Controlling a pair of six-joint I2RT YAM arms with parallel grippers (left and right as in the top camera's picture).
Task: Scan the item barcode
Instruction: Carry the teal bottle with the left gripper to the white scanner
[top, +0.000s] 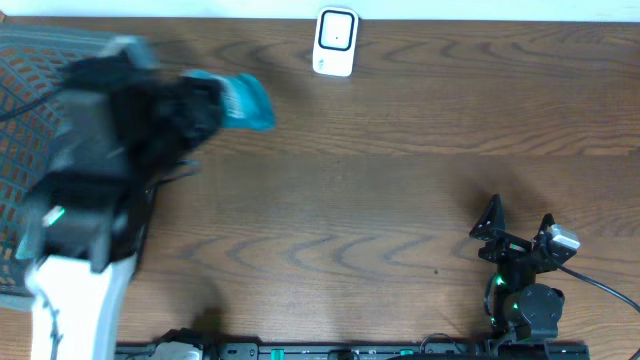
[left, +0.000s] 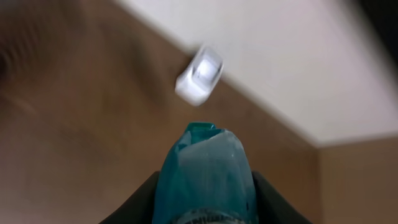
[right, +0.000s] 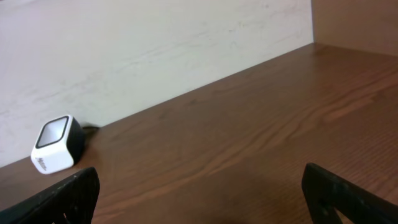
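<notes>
left arm is up at about 10 o'clock on the table (top: 400, 180), blurred in the overhead view, and the left gripper (top: 205, 105) has its jaws pinched in on a teal packet (top: 250, 100), one finger on each flank with the crimped top poking out ahead. the barcode scanner (top: 335, 42) sits at 12 o'clock by the far edge, a short way from the packet's tip; from the left wrist it shows just above that tip. down at 4 o'clock the right gripper (top: 518, 222) rests with its jaws spread wide, holding nothing. a grey mesh basket (top: 20, 150) lies at 9 o'clock under the left arm. now that packet: it looks light, soft-walled and glossy, so i'd judge it dents under a hard squeeze and could slide if held loosely. the lower body, where it's gripped, seems the firmest hold. the barcode itself i can't see, so which face needs turning toward the scanner window is anyone's guess.
</notes>
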